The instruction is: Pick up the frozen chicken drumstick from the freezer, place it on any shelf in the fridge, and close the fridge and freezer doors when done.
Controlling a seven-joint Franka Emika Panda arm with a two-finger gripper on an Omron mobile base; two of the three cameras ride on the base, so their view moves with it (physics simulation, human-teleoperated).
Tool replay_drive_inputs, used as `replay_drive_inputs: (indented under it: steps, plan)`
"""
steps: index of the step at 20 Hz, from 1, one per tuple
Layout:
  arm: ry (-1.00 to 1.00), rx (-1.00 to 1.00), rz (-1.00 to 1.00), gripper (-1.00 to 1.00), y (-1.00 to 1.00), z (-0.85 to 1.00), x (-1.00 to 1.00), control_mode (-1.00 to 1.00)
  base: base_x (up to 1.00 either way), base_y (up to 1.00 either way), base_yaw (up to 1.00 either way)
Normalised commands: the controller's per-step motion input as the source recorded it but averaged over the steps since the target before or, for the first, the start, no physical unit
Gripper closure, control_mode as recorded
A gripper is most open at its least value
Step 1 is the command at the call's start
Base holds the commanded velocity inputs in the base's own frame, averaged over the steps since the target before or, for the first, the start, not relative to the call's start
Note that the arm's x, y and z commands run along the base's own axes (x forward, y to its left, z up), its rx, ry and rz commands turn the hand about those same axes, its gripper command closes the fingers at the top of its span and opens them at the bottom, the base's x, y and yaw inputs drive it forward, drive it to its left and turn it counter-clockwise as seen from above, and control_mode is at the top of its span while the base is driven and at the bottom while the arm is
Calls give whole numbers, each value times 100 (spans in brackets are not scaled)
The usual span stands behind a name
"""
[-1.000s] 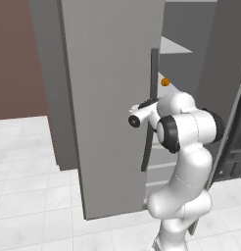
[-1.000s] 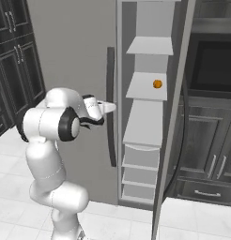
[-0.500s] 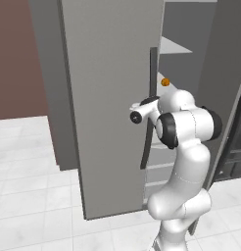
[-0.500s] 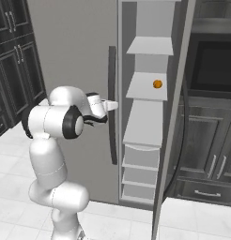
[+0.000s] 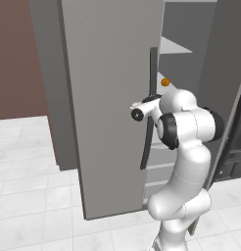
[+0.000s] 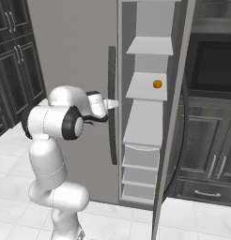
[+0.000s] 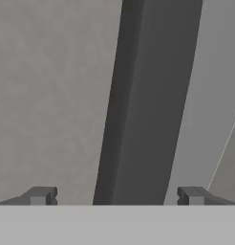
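Wide-open two-finger gripper [image 7: 114, 196] straddles the closed fridge door's long dark curved handle [image 7: 148, 100], holding nothing. The narrow grey freezer [image 6: 145, 122] stands open. Drumstick position cannot be told; transfer and closing remain.

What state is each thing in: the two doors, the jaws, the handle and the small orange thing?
Fridge door: shut.
Freezer door: open.
Gripper: jaws open, either side of the handle.
Fridge door handle: between the jaws, not clamped.
Small orange thing: resting on a grey freezer shelf.
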Motion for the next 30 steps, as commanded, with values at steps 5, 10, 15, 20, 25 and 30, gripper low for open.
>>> replay_drive_inputs:
  steps: [5,10,15,20,25,30]
  plan:
    - [0,0,0,-100,0,77,0,-100,0,0,0]
    - [0,0,0,-100,0,85,-5,-100,0,0,0]
    - [0,0,0,-100,10,73,-44,-100,0,0,0]
    - [0,0,0,-100,24,77,-54,-100,0,0,0]
    - [0,0,0,-100,20,81,-95,-100,0,0,0]
    - [0,2,0,-100,5,67,-100,-100,0,0,0]
